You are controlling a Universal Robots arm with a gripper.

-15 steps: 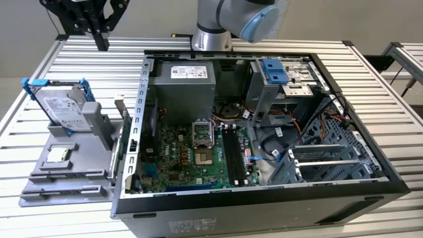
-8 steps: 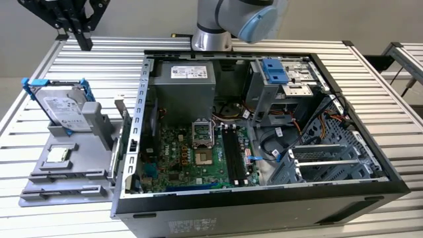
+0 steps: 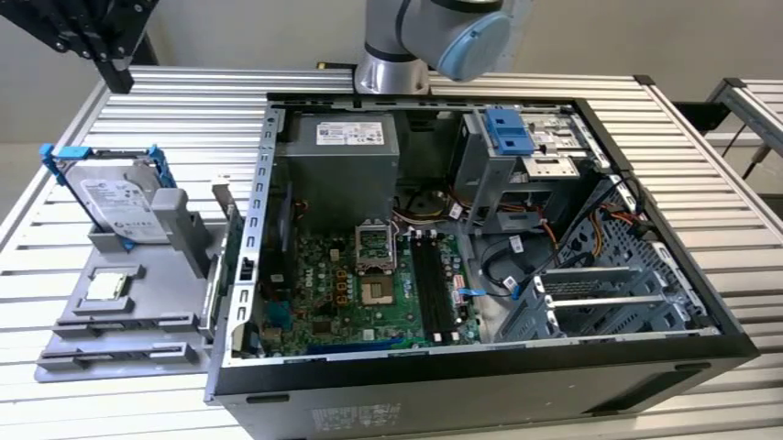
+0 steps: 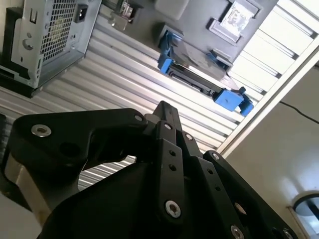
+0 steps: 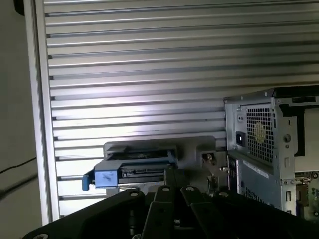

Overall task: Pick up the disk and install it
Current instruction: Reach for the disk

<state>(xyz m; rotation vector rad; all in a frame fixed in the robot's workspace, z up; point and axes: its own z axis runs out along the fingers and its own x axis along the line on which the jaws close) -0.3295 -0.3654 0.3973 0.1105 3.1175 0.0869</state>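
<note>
The disk (image 3: 117,196) stands tilted in a grey holder (image 3: 141,316) at the exterior view's left, with 1 silver chip (image 3: 108,286) lying lower in the same holder. The open case (image 3: 490,394) stands just beside the holder, with 1 blue bracket (image 3: 504,133) in its bay. The gripper (image 4: 163,108) hangs well apart from the disk; it is closed. All rest on a ribbed metal table (image 3: 685,137).

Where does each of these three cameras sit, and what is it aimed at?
Exterior view: above, looking down into the computer case, disk beside it; the arm shows.
First wrist view: on the arm, facing the disk across the table; end effector in front.
Second wrist view: on the arm, facing the disk past the end effector.
Shared: disk, end effector.
</note>
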